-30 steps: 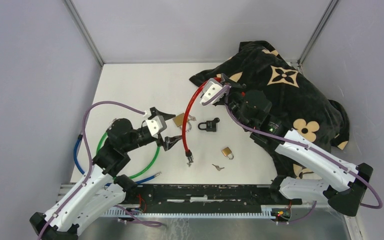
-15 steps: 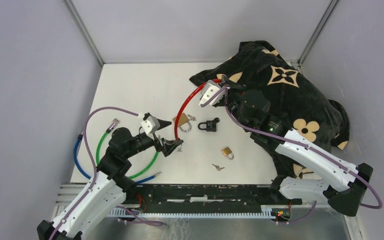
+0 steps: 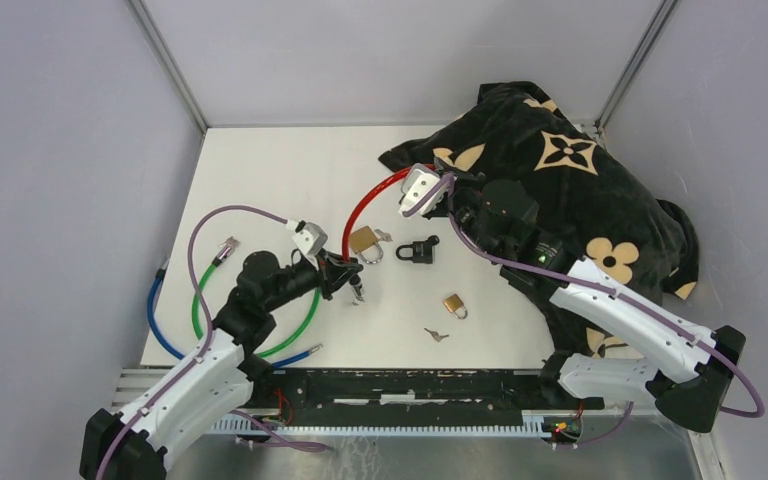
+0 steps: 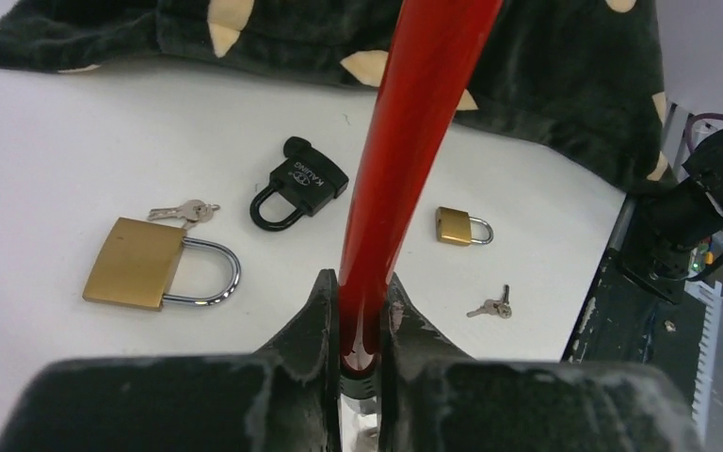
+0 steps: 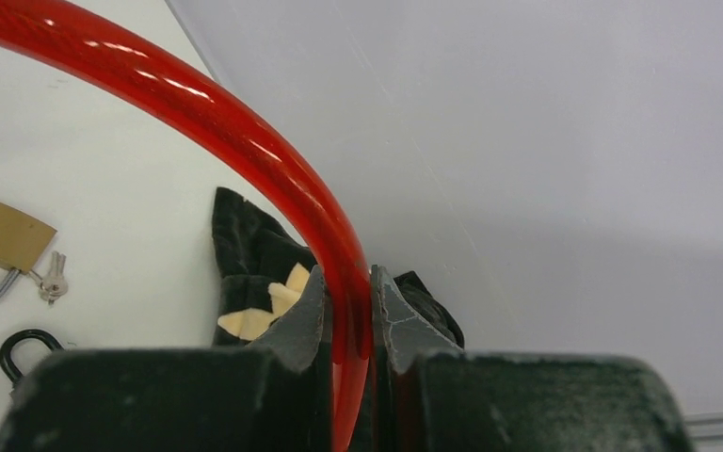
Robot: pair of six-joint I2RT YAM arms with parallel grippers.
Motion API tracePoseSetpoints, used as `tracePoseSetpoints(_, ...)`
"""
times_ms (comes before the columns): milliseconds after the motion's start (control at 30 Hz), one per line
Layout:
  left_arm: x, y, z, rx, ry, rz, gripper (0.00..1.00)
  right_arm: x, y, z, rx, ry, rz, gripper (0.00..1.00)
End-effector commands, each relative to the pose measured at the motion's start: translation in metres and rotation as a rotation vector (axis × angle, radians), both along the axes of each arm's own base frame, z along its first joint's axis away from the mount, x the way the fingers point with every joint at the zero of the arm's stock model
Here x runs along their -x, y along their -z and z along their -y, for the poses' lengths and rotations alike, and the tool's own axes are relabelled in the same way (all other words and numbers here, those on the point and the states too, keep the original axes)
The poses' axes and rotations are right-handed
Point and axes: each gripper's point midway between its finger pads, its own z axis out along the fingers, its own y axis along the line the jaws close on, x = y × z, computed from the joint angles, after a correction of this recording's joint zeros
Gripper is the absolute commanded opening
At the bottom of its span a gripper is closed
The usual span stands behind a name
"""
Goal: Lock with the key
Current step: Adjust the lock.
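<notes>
The left claw (image 4: pixel 360 311) is narrow, clamped on the lower end of the red cable (image 3: pixel 360 207). Seen from the left wrist, the 2 fingers press the cable from either side and the cable rises steeply toward 12 o'clock. The right claw (image 5: pixel 348 320) is also narrow, pinched on the upper stretch of that cable at the cloth's edge. Between the 2 claws the cable arches over the middle of the counter (image 3: pixel 280 180), running from about 7 o'clock up to 1 o'clock.

The large brass padlock (image 3: pixel 363 241) lies flat near the counter's centre, just at 2 o'clock of the left claw, its shackle shut. A pair of keys (image 3: pixel 382 237) lies touching or just beside it at its 2 o'clock. The black padlock (image 3: pixel 420 250) lies at 3 o'clock of the brass one, apart from it. The small brass padlock (image 3: pixel 454 303) sits at 5 o'clock of the black one, and a loose key (image 3: pixel 436 335) lies near it at its 7 o'clock. No key is in any padlock or claw.

A black cloth (image 3: pixel 560 190) with beige flowers fills the counter's 2 o'clock corner under the right arm. A green cable (image 3: pixel 197 295) and a blue cable (image 3: pixel 156 315) loop at 8 o'clock, beside the left arm.
</notes>
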Motion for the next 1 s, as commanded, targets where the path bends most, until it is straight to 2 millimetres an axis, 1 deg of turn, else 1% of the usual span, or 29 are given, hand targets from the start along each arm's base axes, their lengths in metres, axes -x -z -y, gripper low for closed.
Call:
tracePoseSetpoints(0,-0.002,-0.019,0.004,0.116,-0.018,-0.020,0.02,0.011,-0.054,-0.007,-0.204,-0.065,0.035,0.00)
tracePoseSetpoints(33,-0.003,-0.026,0.004,0.151,-0.029,-0.023,0.02,0.011,-0.052,-0.009,-0.226,-0.068,0.018,0.00)
tracePoseSetpoints(67,-0.005,-0.036,0.003,0.198,-0.049,-0.011,0.02,0.012,-0.049,-0.012,-0.272,-0.077,-0.013,0.00)
tracePoseSetpoints(133,-0.010,-0.069,-0.004,0.325,-0.097,0.049,0.02,0.017,-0.035,-0.022,-0.366,-0.120,-0.095,0.00)
tracePoseSetpoints(167,-0.010,-0.087,-0.008,0.371,-0.105,0.095,0.02,0.021,-0.026,-0.030,-0.426,-0.151,-0.149,0.04)
tracePoseSetpoints(200,-0.009,-0.102,-0.010,0.400,-0.105,0.137,0.02,0.025,-0.016,-0.037,-0.466,-0.181,-0.197,0.12)
tracePoseSetpoints(233,-0.005,-0.118,-0.014,0.419,-0.099,0.194,0.02,0.030,-0.010,-0.044,-0.514,-0.221,-0.239,0.18)
tracePoseSetpoints(267,-0.001,-0.129,-0.015,0.416,-0.086,0.245,0.02,0.033,0.000,-0.049,-0.542,-0.243,-0.274,0.21)
tracePoseSetpoints(300,0.005,-0.138,-0.015,0.402,-0.065,0.305,0.02,0.037,0.005,-0.052,-0.576,-0.267,-0.300,0.23)
tracePoseSetpoints(367,0.014,-0.152,-0.018,0.383,-0.043,0.404,0.02,0.041,0.022,-0.054,-0.603,-0.283,-0.326,0.27)
tracePoseSetpoints(433,0.017,-0.160,-0.024,0.393,-0.066,0.441,0.02,0.043,0.037,-0.053,-0.624,-0.286,-0.338,0.29)
tracePoseSetpoints(533,0.020,-0.163,-0.030,0.425,-0.085,0.454,0.02,0.044,0.063,-0.055,-0.610,-0.286,-0.366,0.34)
tracePoseSetpoints(667,0.023,-0.159,-0.032,0.444,-0.086,0.439,0.02,0.040,0.093,-0.052,-0.567,-0.259,-0.388,0.39)
tracePoseSetpoints(767,0.023,-0.157,-0.033,0.439,-0.092,0.448,0.02,0.031,0.112,-0.041,-0.540,-0.221,-0.395,0.47)
tracePoseSetpoints(867,0.023,-0.155,-0.034,0.443,-0.095,0.440,0.02,0.028,0.124,-0.037,-0.525,-0.243,-0.421,0.54)
tracePoseSetpoints(967,0.021,-0.152,-0.036,0.443,-0.105,0.427,0.02,0.029,0.129,-0.033,-0.513,-0.287,-0.434,0.61)
